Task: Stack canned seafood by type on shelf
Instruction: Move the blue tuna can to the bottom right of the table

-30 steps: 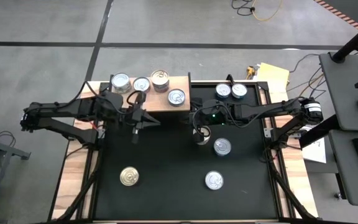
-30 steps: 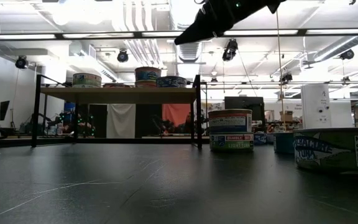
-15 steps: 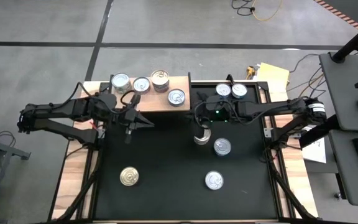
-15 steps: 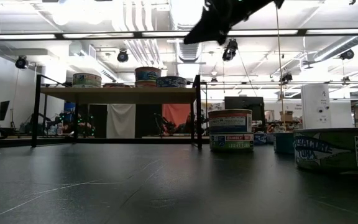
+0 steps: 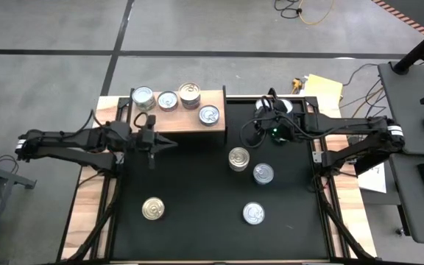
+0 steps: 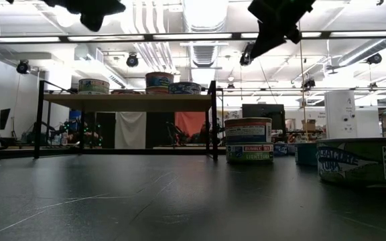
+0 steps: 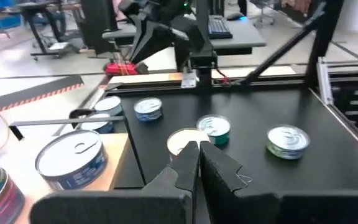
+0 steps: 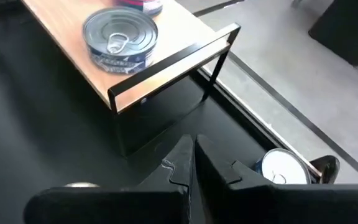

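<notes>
Shelf (image 5: pixel 186 118): light wooden top on a black frame, at the far edge of the black table (image 5: pixel 197 191), left of centre.
On the shelf: four tins; three in a row along the far side, namely a silver-topped tin (image 5: pixel 143 96) at the left, a second silver one (image 5: pixel 168 99) beside it, and a two-high stack with a gold top (image 5: pixel 189 93); a blue-labelled tin (image 5: pixel 209 115) set nearer, toward the right end.
Same tin from the right wrist: silver pull-tab lid (image 8: pixel 120 31), close to the shelf corner.
Loose on the table: gold-topped stack (image 5: pixel 238 158) near the middle; silver tin (image 5: pixel 263 174) just right of it and slightly nearer; another silver tin (image 5: pixel 253 213) nearer still; gold tin (image 5: pixel 152 209) alone at the near left.
Far right corner: two more silver tins, one (image 5: pixel 283 106) partly covered by the right arm, the other also partly visible in the overhead view.
Low view: gold-topped stack (image 6: pixel 248 140) standing upright mid-table; large tuna tin (image 6: pixel 362 161) at the right edge.
Left claw (image 5: pixel 152 151): closed and empty, hanging above the table just in front of the shelf's near left side.
Right claw (image 5: pixel 252 132): closed and empty, raised above the table right of the shelf, close to the far-right tins.
</notes>
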Action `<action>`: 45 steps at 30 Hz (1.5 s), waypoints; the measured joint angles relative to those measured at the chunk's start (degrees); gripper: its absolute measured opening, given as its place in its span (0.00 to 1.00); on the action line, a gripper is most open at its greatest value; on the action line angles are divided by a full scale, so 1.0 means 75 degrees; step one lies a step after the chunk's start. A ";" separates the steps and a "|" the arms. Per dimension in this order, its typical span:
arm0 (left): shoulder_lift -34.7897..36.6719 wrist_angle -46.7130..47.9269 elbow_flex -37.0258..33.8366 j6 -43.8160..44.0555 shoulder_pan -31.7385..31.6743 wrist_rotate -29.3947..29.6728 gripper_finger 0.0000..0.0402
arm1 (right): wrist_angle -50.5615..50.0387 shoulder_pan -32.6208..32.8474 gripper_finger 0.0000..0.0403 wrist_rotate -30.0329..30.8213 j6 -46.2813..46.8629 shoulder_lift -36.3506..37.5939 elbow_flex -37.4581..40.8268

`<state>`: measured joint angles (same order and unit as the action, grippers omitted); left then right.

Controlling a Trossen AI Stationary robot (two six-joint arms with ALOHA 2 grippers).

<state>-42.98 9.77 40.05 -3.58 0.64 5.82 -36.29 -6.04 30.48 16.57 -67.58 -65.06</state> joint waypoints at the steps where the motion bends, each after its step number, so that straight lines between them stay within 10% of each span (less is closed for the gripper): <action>1: 0.0001 -0.0146 -0.0136 0.0022 0.0000 0.0035 0.00 | 0.0028 0.0000 0.02 0.0014 -0.0001 0.0004 0.0000; 16: -0.0077 -0.0686 -0.0158 -0.0061 0.0000 0.0082 0.00 | 0.0436 0.0000 0.02 0.0005 -0.0093 -0.0011 0.0004; 21: -0.0083 -0.0543 -0.0131 -0.0025 -0.0002 0.1405 0.00 | 0.0745 -0.0059 0.02 0.0271 -0.0038 -0.0021 0.0006; 34: -0.0082 0.0209 -0.0087 -0.0227 0.0000 0.2161 0.00 | -0.3522 -0.0915 0.02 -0.0174 0.3712 -0.0270 0.0061; 45: -0.0009 0.0183 -0.0084 -0.0287 0.0003 0.2497 0.00 | -0.3768 -0.1192 0.02 -0.0645 0.4212 -0.0261 0.1123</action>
<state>-43.04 11.14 39.42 -5.73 0.67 24.54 -64.55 -14.98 25.65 48.16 -69.54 -56.63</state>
